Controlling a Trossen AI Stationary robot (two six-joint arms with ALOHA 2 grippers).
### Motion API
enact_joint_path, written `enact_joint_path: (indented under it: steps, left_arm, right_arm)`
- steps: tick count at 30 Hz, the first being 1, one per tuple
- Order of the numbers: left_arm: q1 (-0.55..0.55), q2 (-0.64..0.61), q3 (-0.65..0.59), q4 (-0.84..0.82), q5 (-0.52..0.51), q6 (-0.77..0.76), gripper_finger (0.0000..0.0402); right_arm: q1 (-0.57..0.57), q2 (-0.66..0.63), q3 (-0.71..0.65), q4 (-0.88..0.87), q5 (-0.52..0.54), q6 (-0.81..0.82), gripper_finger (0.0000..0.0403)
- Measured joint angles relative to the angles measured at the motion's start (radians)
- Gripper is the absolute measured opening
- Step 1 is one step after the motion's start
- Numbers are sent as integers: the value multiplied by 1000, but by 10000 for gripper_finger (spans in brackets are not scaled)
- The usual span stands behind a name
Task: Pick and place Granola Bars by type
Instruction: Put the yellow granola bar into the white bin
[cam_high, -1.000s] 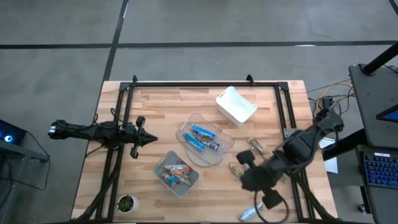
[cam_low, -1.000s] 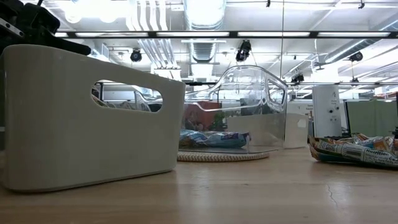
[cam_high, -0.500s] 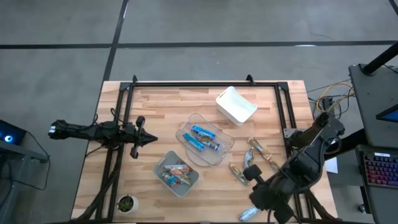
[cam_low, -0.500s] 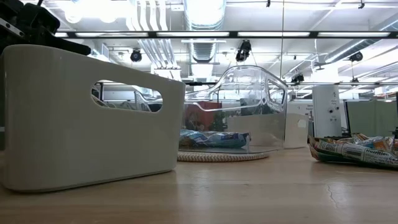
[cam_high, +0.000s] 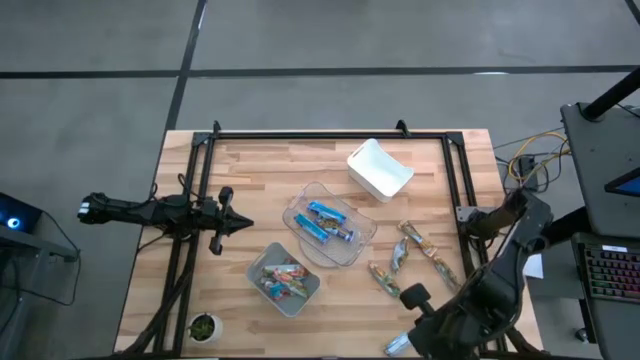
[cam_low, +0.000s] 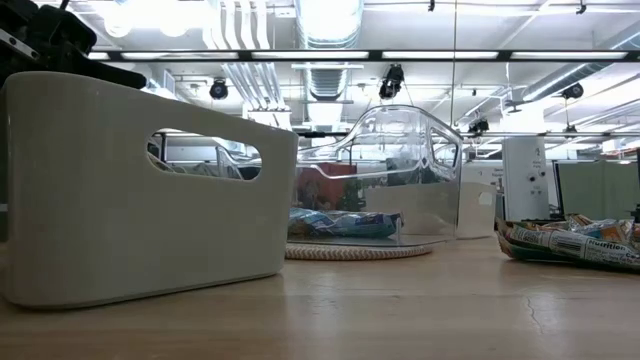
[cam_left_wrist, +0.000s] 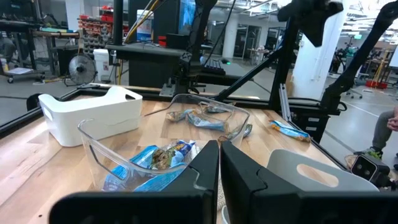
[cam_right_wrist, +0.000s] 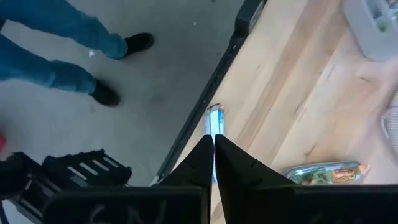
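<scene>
Right tool (cam_right_wrist: 213, 144) retreated to table's near edge, above blue bar (cam_right_wrist: 214, 117).

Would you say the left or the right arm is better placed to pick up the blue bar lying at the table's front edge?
Right, probably. The right gripper, shut, hangs directly over the blue bar, while the left gripper waits across the table.
</scene>
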Motion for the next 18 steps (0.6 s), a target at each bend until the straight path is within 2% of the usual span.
enact_joint_path:
  steps: [7,11,18]
  left_arm:
    - [0,0,0,0,0,0,0]
    - [0,0,0,0,0,0,0]
    - [0,0,0,0,0,0,0]
  right_arm:
    - [20,63,-5,-1,0,-18,8]
    - [30,87,-16,-1,1,-84,8]
    - [45,95,-93,0,1,-144,8]
